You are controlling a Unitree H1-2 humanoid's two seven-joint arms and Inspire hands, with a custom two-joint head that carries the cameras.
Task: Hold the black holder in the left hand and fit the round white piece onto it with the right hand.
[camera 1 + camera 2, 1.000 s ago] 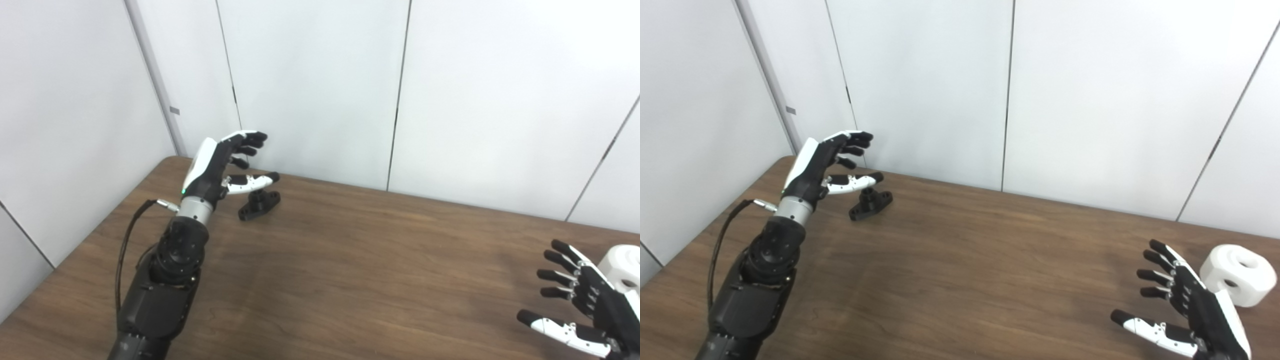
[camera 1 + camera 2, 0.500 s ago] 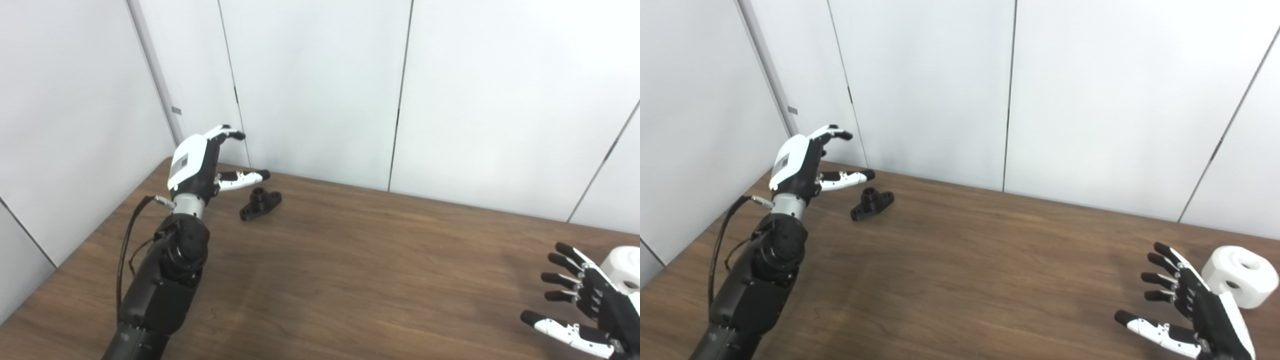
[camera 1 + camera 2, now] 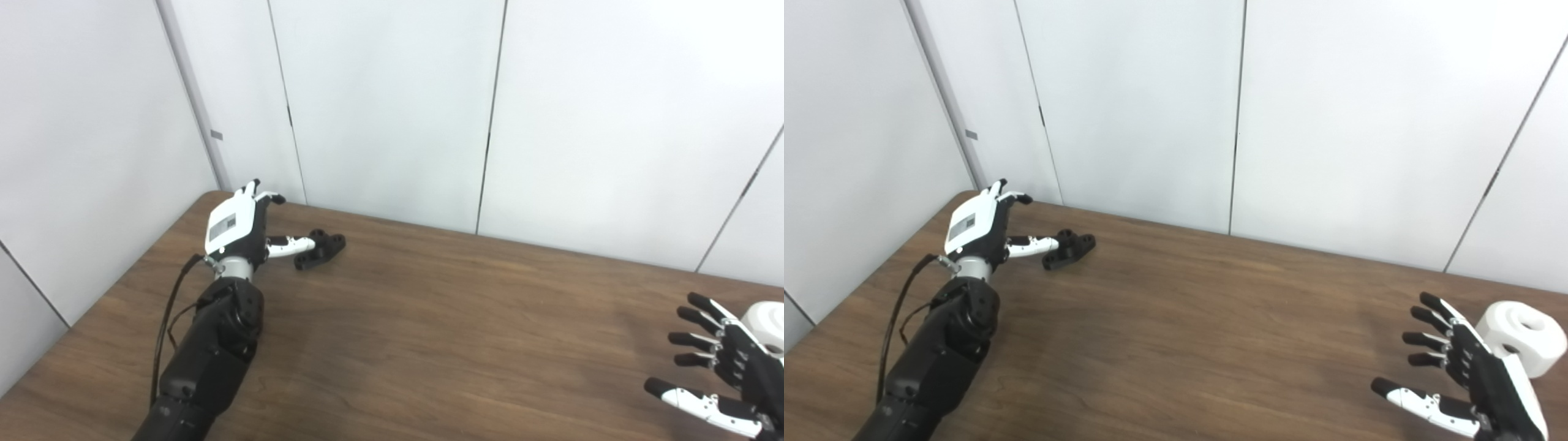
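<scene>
The left hand (image 3: 236, 223), glossy white-backed, is spread open and empty; the matte black holder (image 3: 321, 248) lies at its thumb tip on the wood-grain table (image 3: 429, 318). The right hand (image 3: 1470, 380) is splayed, holding nothing, with the round white piece (image 3: 1522, 335) just behind it.

Left hand (image 3: 979, 229) was low at desk (image 3: 1176, 318) far-left corner, thumb reaching black holder (image 3: 1070, 248). Right hand (image 3: 1470, 380) was spread, empty, just beside round white piece (image 3: 1522, 334).
</scene>
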